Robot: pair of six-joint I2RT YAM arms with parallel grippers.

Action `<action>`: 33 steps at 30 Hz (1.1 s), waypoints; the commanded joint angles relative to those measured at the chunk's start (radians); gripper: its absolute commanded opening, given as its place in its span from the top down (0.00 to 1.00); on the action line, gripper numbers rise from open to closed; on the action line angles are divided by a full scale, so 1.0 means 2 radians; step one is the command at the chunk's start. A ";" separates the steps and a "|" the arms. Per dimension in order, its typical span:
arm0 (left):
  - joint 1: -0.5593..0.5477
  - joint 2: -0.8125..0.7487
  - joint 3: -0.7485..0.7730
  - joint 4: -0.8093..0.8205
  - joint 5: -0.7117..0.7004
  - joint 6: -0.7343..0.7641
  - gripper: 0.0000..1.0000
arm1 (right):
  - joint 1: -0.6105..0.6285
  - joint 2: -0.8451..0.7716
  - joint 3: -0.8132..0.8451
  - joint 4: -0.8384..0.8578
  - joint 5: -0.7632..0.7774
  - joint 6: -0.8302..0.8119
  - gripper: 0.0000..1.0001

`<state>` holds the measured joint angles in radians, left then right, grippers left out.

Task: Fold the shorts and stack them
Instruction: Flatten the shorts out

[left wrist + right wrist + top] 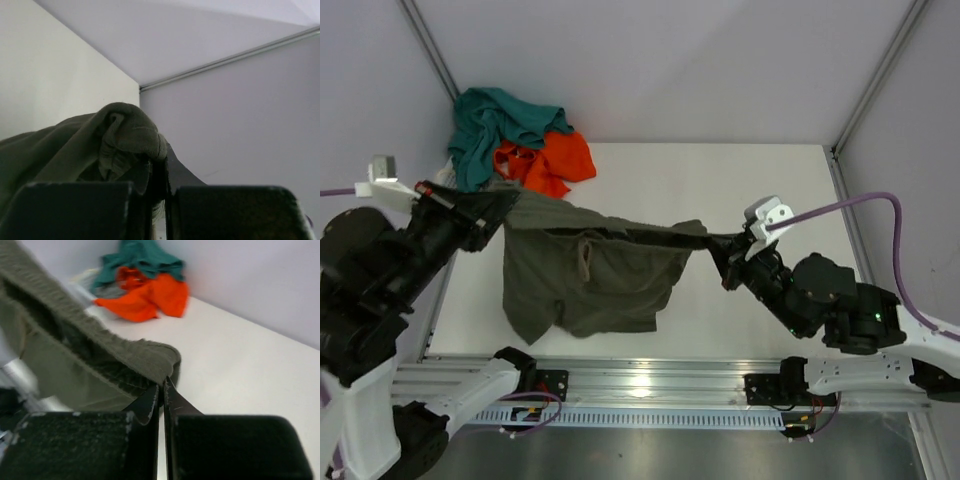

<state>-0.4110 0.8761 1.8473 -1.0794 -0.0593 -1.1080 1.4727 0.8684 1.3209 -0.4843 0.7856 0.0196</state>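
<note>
Left gripper point(503, 207) and right gripper point(717, 244) tight on opposite ends of olive shorts point(585, 285)

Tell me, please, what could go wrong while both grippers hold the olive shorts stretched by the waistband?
The right gripper pinches only the waistband's edge, so the olive-green shorts may slip free under tension. The left gripper holds them high above the table, and laying them down by the orange shorts might catch those too.

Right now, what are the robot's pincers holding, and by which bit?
Both hold the green shorts by the waistband. The left pincer pinches one end and the right pincer pinches the other, so the shorts hang stretched between them.
</note>
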 commanded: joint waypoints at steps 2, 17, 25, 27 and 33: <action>0.024 0.088 -0.048 0.088 0.015 -0.009 0.99 | -0.115 0.015 0.024 0.039 0.036 -0.028 1.00; 0.071 0.529 0.376 0.229 0.222 -0.021 1.00 | -0.728 0.301 0.344 -0.009 -0.552 0.147 1.00; 0.079 0.321 -0.070 0.507 0.224 0.025 0.99 | -0.729 0.236 0.211 0.070 -0.577 0.153 1.00; 0.090 0.285 -0.136 0.586 0.237 0.017 1.00 | -0.729 0.196 0.136 0.092 -0.572 0.163 1.00; 0.106 0.301 -0.398 0.744 0.287 0.002 0.98 | -0.674 0.048 -0.191 0.196 -0.503 0.184 1.00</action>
<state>-0.2546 1.3964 1.2087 0.1989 0.4667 -1.1091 0.0776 1.0698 1.1114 -0.2039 -0.3729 0.3740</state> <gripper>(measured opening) 0.049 0.010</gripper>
